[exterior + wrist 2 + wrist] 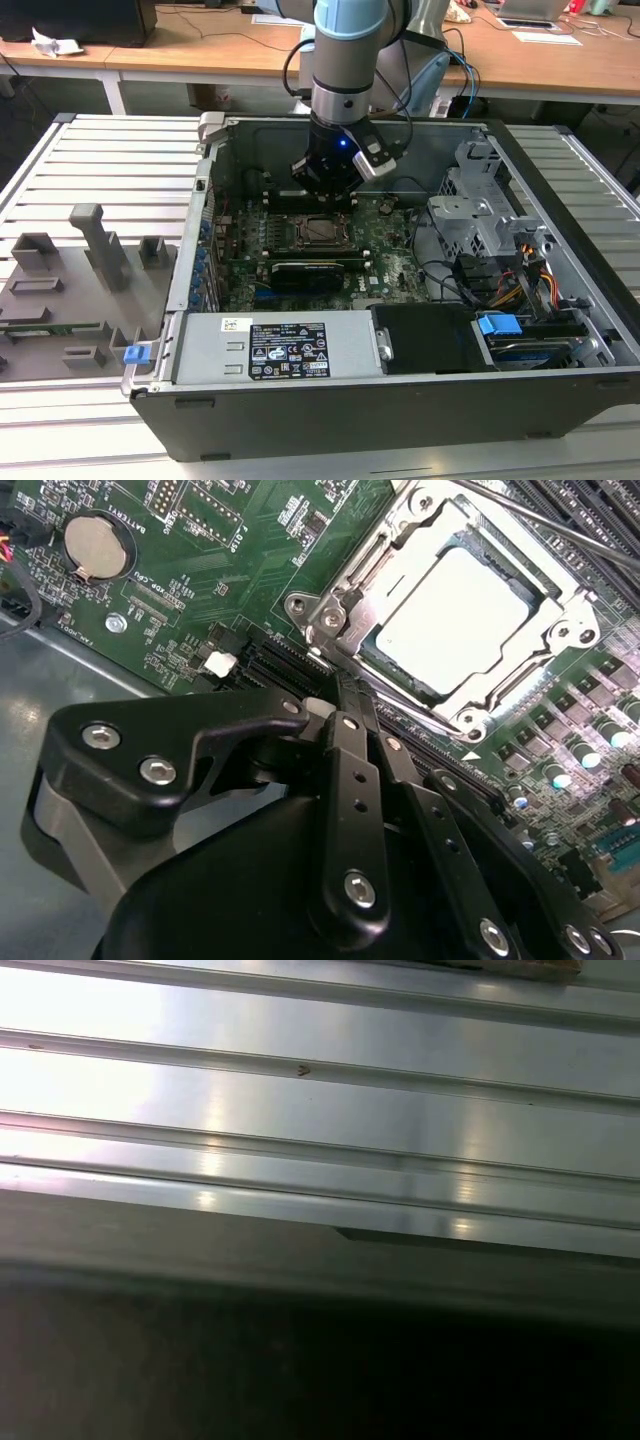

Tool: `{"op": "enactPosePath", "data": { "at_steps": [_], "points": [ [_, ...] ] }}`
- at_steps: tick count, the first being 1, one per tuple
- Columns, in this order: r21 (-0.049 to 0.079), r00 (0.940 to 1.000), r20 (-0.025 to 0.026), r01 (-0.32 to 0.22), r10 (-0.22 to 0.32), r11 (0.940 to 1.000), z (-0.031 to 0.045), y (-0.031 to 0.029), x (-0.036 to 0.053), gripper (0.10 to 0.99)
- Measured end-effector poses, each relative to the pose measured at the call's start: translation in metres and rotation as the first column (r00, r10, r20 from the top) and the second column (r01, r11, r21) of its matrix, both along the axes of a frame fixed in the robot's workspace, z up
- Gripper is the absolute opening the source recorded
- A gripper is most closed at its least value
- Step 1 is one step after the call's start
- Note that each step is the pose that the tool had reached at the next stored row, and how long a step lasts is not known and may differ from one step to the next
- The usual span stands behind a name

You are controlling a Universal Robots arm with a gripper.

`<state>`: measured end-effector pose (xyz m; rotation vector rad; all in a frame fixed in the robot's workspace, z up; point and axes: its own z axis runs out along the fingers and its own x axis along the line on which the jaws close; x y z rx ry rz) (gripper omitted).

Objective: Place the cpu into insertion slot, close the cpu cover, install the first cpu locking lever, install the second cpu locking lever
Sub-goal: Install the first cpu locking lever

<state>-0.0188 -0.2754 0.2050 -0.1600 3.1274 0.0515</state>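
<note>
The cpu (pixel 455 605) lies flat in the insertion slot (pixel 322 231) on the green board, its silvery top showing through the window of the cpu cover (pixel 345 615). The cover's metal frame lies down over the chip. A thin lever rod (pixel 560 525) runs along the far side of the socket. My gripper (pixel 335 695) hangs just above the socket's near edge, its black fingers (pixel 350 770) drawn together, with nothing visible between them. In the exterior view the gripper (pixel 325 188) sits directly over the back edge of the socket inside the open computer case.
A long black card (pixel 305 270) lies in front of the socket. A grey power supply (pixel 280 345) lies at the case front and a drive cage with cables (pixel 490 220) on the exterior view's right. A grey fixture tray (pixel 70 290) rests on the slatted table (pixel 320 1110). A coin battery (pixel 97 548) sits on the board.
</note>
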Motion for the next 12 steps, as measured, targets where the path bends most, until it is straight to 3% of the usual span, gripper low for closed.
{"op": "enactPosePath", "data": {
  "at_steps": [12],
  "points": [
    [-0.008,1.0000,-0.0002,0.000,0.000,1.0000,-0.0007,0.0001,0.0006,0.106]
  ]
}}
